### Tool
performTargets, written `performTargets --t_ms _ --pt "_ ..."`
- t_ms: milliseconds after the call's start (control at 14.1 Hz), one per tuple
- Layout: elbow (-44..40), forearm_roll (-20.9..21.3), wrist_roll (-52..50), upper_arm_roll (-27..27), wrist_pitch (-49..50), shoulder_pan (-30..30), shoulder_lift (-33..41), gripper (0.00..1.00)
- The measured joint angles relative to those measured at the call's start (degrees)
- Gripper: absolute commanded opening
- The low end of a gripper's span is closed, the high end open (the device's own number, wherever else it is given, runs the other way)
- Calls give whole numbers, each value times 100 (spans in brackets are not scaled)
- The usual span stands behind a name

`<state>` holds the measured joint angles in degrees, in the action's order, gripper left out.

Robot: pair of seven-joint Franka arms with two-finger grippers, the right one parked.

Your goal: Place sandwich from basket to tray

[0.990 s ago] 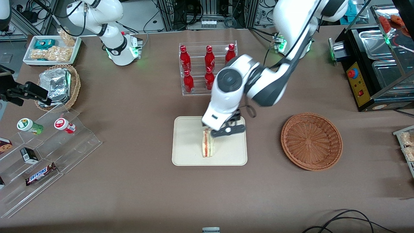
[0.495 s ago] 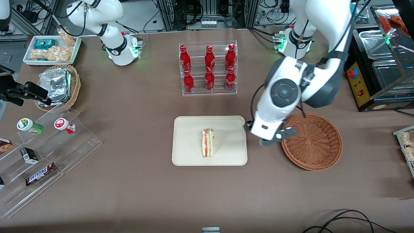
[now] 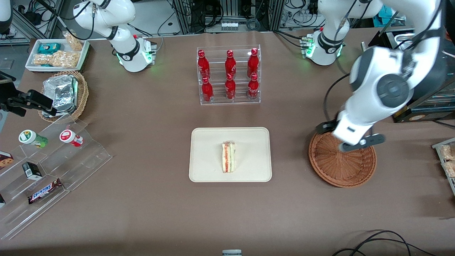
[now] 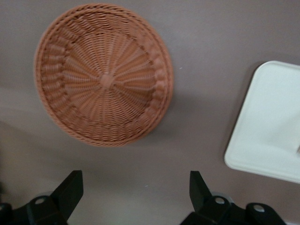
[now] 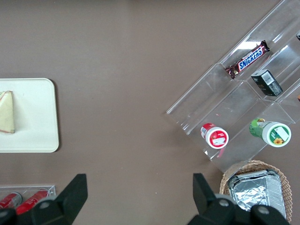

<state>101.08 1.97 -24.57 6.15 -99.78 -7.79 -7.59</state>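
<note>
The sandwich point(image 3: 228, 161) stands on its edge in the middle of the cream tray point(image 3: 206, 153), free of the gripper. It also shows in the right wrist view point(image 5: 6, 112) on the tray point(image 5: 33, 117). The reddish-brown basket point(image 3: 341, 167) lies empty beside the tray, toward the working arm's end. My left gripper point(image 3: 344, 136) hangs above the basket's rim on the side farther from the front camera. In the left wrist view the gripper point(image 4: 135, 190) is open and empty, high above the table, with the basket point(image 4: 103, 75) and a corner of the tray point(image 4: 272, 126) below.
A clear rack of red bottles point(image 3: 229, 74) stands farther from the front camera than the tray. A stepped acrylic shelf with snacks point(image 3: 46, 167), a tan basket with foil packets point(image 3: 64, 94) and a white snack tray point(image 3: 57, 53) lie toward the parked arm's end. A black appliance point(image 3: 398, 89) stands near the basket.
The gripper has left the sandwich on the tray and swung from over the tray to above the basket, toward the working arm's end. The sandwich has not moved.
</note>
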Motion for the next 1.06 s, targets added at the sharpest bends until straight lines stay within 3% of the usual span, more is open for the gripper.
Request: performTargets --t_ms 495,1061 --pt "195 -9 1789 73 451 985 802 100" --pt "-375 -12 2371 19 424 797 818 100"
